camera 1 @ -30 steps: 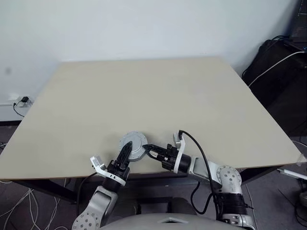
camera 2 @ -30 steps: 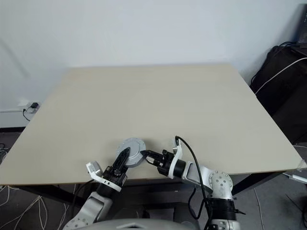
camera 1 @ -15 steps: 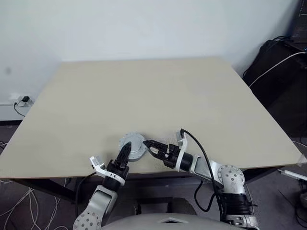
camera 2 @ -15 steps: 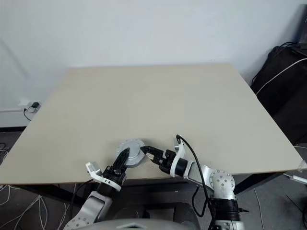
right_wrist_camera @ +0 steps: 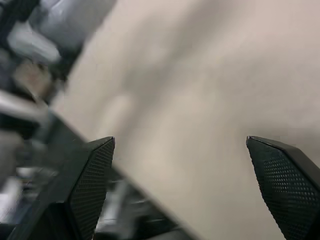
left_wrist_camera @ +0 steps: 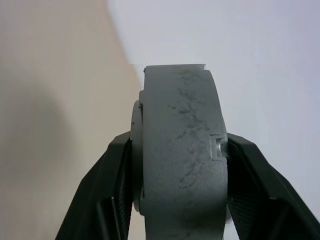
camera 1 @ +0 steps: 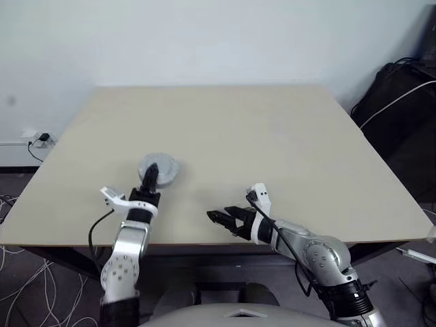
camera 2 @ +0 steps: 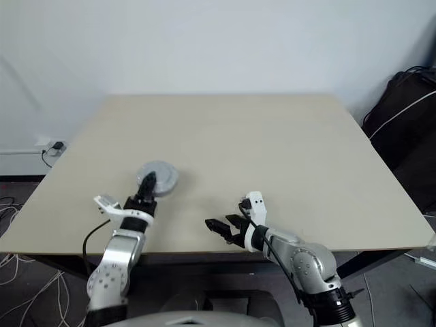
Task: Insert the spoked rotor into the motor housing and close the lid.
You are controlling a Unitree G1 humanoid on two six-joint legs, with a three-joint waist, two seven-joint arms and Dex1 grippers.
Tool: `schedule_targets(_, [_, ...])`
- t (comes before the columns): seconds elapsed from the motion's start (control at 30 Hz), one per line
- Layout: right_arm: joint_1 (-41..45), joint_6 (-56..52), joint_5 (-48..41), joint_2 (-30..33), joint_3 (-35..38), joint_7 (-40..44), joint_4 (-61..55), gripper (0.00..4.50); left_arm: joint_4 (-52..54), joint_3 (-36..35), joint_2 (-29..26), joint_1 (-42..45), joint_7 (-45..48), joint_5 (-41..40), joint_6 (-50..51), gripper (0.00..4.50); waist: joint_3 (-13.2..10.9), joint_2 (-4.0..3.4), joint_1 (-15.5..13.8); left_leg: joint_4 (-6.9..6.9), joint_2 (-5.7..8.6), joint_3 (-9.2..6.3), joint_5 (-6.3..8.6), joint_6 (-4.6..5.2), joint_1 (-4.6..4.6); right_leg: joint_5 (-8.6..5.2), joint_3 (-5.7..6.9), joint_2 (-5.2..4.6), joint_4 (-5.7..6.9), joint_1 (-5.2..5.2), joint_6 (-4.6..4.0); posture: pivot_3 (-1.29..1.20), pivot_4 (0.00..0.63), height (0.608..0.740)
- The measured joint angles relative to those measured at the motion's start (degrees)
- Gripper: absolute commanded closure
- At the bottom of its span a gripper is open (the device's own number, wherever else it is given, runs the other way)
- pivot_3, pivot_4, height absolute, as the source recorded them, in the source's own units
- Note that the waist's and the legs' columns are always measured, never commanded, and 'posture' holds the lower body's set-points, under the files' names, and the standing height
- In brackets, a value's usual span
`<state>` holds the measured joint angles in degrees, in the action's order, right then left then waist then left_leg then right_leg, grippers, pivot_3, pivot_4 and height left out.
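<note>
The motor housing [camera 1: 161, 169] is a thick round grey disc over the table's near left part, held flat between the fingers of my left gripper [camera 1: 150, 174], which is shut on it. In the left wrist view the housing [left_wrist_camera: 182, 150] shows edge-on, clamped on both flat faces by the black fingers [left_wrist_camera: 115, 170]. Its smooth grey face may be the lid; I cannot tell. The spoked rotor is hidden. My right gripper [camera 1: 219, 218] is open near the front edge, apart from the housing, with only bare table between its fingertips [right_wrist_camera: 95, 165].
The beige table [camera 1: 272, 136] stretches far ahead and to the right. A black bag [camera 1: 402, 88] with a white cable stands off the far right corner. A wall socket [camera 1: 41, 138] is low on the wall and cables lie on the floor to the left.
My left gripper has carried the housing away from the front edge and to the left. The right gripper has let go of the housing's rim, opened wide and rolled. The view has also shifted.
</note>
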<state>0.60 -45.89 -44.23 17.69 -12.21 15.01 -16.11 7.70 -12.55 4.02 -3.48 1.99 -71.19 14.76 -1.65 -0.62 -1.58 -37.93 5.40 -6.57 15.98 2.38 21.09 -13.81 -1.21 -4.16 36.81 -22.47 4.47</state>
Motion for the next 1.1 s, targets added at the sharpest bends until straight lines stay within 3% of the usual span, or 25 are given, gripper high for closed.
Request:
schedule_targets(0.27, [-1.2, 20.9, 21.4, -0.5, -5.3, 2.4, 2.7, 0.00, -21.2, -9.8, -1.0, 14.9, -2.6, 5.7, -3.7, 2.38, 0.1, 0.83, -0.5, 0.00, -0.01, -0.07, -0.18, -0.31, 0.00, 0.04, -0.02, 0.09, 0.02, -0.02, -0.02, 0.00, 0.000, 0.740])
schedule_targets(0.63, [-3.9, 25.9, 27.0, -4.0, -3.4, 3.5, 6.3, 0.00, -46.5, -14.2, -2.8, 33.3, -1.7, 16.1, -6.1, 2.38, 0.2, 0.95, 0.0, 0.03, -0.01, -0.05, -0.18, -0.31, -0.01, 0.10, -0.07, 0.13, 0.06, -0.08, -0.07, 0.00, 0.000, 0.740])
schedule_targets(0.87, [-4.1, 25.8, 28.4, -4.9, -3.0, 3.8, 6.4, 0.00, -55.0, -16.6, -4.1, 37.0, -2.2, 21.1, -6.7, 0.14, 0.2, 0.97, 0.5, 0.04, -0.02, -0.07, -0.18, -0.31, -0.02, 0.12, -0.07, 0.12, 0.11, -0.09, -0.10, 0.00, 0.000, 0.740])
schedule_targets(1.1, [-4.1, 24.6, 28.6, -5.5, -2.9, 3.8, 6.3, 0.00, -49.4, -17.0, -3.4, 34.1, -4.2, 22.9, -3.7, 0.04, 0.2, 0.93, 0.9, 0.04, -0.06, -0.03, -0.19, -0.32, -0.18, 0.17, -0.13, 0.13, 0.15, -0.01, -0.09, 0.00, 0.000, 0.740])
